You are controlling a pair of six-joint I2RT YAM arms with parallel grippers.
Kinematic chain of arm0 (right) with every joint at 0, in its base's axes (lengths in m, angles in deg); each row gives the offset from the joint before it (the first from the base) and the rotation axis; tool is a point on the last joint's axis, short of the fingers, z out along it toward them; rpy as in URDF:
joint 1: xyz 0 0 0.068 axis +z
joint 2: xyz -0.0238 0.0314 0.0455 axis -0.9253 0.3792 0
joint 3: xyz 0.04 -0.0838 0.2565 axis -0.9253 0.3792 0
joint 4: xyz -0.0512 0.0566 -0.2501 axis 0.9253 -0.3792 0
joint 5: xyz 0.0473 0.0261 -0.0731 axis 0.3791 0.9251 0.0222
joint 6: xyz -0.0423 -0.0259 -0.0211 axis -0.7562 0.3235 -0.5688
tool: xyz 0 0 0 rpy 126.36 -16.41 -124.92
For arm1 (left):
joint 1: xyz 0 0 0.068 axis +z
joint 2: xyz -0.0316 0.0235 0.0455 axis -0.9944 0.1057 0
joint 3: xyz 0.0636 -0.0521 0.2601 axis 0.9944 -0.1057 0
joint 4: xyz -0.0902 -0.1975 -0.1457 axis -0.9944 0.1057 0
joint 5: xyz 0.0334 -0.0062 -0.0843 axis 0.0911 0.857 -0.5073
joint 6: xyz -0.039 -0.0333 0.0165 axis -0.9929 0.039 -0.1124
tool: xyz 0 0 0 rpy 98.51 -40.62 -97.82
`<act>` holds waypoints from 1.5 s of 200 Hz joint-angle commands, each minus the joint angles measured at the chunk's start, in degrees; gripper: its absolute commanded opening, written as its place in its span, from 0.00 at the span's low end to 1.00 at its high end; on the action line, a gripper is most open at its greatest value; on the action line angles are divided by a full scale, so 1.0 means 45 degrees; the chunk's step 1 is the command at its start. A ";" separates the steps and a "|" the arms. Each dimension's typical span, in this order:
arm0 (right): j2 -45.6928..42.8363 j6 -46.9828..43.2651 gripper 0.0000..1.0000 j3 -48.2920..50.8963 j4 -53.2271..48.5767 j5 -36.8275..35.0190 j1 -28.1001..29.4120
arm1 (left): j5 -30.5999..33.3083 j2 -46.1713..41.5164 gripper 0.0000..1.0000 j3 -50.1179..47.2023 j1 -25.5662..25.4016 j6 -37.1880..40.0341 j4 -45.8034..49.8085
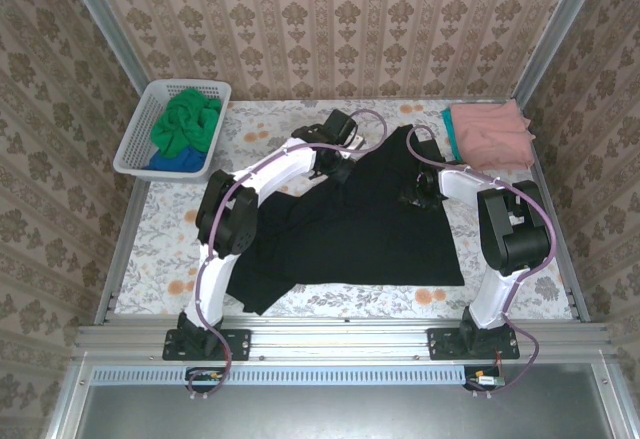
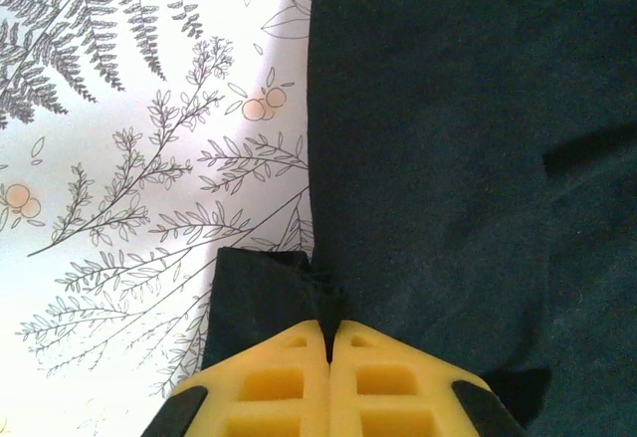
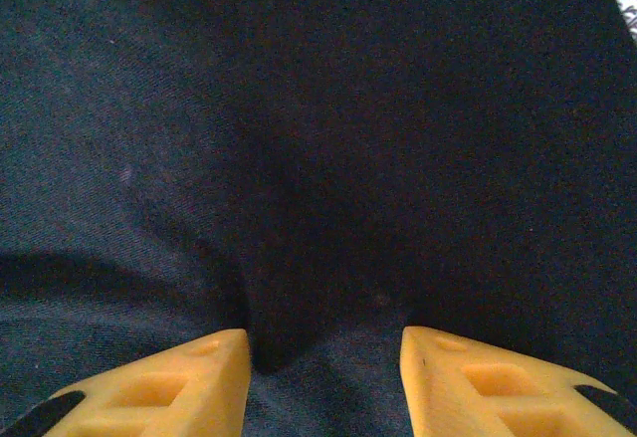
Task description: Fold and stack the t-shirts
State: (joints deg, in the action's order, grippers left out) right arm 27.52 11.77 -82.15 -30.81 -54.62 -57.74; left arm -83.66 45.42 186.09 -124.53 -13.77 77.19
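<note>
Black t-shirt (image 1: 370, 229) lies under both my claws. My left claw (image 2: 328, 337) is clamped on its edge; my right claw (image 3: 323, 347) is spread apart above the fabric.

Black t-shirt (image 1: 360, 219): plain, no print.
Basket (image 1: 132, 151): white lattice.
Other t-shirts, all plain: bright green t-shirt (image 1: 190, 119), blue t-shirt (image 1: 172, 163), salmon pink t-shirt (image 1: 492, 134), teal t-shirt (image 1: 451, 135).
Table (image 2: 119, 158) cover: white, with grey fern and sprig line drawings and small orange fruits.
Left fingers (image 2: 269, 392) and right fingers (image 3: 169, 387): yellow, with black at the outer corners.
Walls (image 1: 330, 19): beige damask in stripes.
</note>
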 commanded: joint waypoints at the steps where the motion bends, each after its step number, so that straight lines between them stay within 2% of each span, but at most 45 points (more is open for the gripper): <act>1: 0.0036 0.0038 0.46 0.0228 0.0027 0.0287 -0.0059 | 0.0504 -0.0921 0.06 0.0417 0.0362 0.0347 0.0557; 35: -0.0201 0.0154 0.46 0.0423 -0.0080 0.0187 0.0142 | 0.1826 -0.1438 0.03 0.1429 0.1346 0.1006 0.1118; 61: -0.0480 0.0280 0.46 0.0705 -0.0171 0.0011 0.0387 | 0.2036 -0.1077 0.01 0.2562 0.2477 0.1551 0.0675; 81: -0.0527 0.0311 0.46 0.0725 -0.0276 -0.0055 0.0519 | 0.2077 -0.0043 0.00 0.4115 0.3146 0.2000 0.0230; 88: -0.0576 0.0335 0.46 0.0725 -0.0312 -0.0096 0.0582 | 0.2215 0.0464 0.00 0.4728 0.3690 0.2152 0.0072; 115: -0.0773 0.0334 0.46 0.0767 -0.0585 -0.0291 0.0673 | 0.3108 0.2532 0.00 0.7476 0.4613 0.2305 -0.0262; 136: -0.0871 0.0291 0.46 0.0724 -0.0841 -0.0437 0.0664 | 0.3266 0.4093 0.00 0.9419 0.5277 0.2401 -0.0479; 140: -0.0889 0.0291 0.46 0.0708 -0.0884 -0.0499 0.0662 | 0.3185 0.4325 0.03 0.9562 0.5392 0.2456 -0.0678; 150: -0.0847 0.0275 0.46 0.0640 -0.0991 -0.0567 0.0665 | 0.3103 0.4835 0.19 0.9780 0.5610 0.2576 -0.1209; 161: -0.0796 0.0261 0.46 0.0498 -0.1159 -0.0652 0.0656 | 0.3139 0.5250 0.23 1.0015 0.5698 0.2754 -0.1523; 177: -0.0780 0.0242 0.46 0.0329 -0.1280 -0.0620 0.0657 | 0.3356 0.5498 0.44 1.0298 0.5669 0.3204 -0.1453; 195: -0.0764 0.0148 0.46 -0.0103 -0.1452 -0.0754 0.0662 | 0.3755 0.5081 0.48 1.0232 0.5614 0.3294 -0.1023; 202: -0.0721 0.0109 0.46 -0.0361 -0.1546 -0.0833 0.0666 | 0.3907 0.4782 0.54 1.0092 0.5607 0.3202 -0.0825; 212: -0.0596 0.0048 0.46 -0.0782 -0.1573 -0.0935 0.0659 | 0.4050 0.4192 0.68 0.9720 0.5604 0.3069 -0.0492; 236: 0.0122 -0.0112 0.47 -0.2159 -0.1392 -0.1136 0.0615 | 0.3616 0.2030 0.75 0.7512 0.5499 0.2183 0.0515; 251: 0.1065 -0.0118 0.47 -0.3437 -0.1257 -0.1216 0.0442 | 0.2535 0.0280 0.77 0.4898 0.5279 0.1381 0.0660; 275: 0.3194 -0.0099 0.46 -0.6038 -0.1581 -0.1103 0.0189 | 0.0862 -0.2295 0.81 -0.0426 0.4596 0.0487 -0.0918; 300: 0.5530 0.0021 0.46 -0.8912 -0.3155 -0.0907 -0.0189 | -0.0228 -0.3251 0.79 -0.3994 0.4314 -0.0577 -0.2346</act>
State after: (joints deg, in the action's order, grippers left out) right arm 43.69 11.57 -112.94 -37.08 -58.31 -56.82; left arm -76.38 30.77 180.93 -103.46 -9.62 71.68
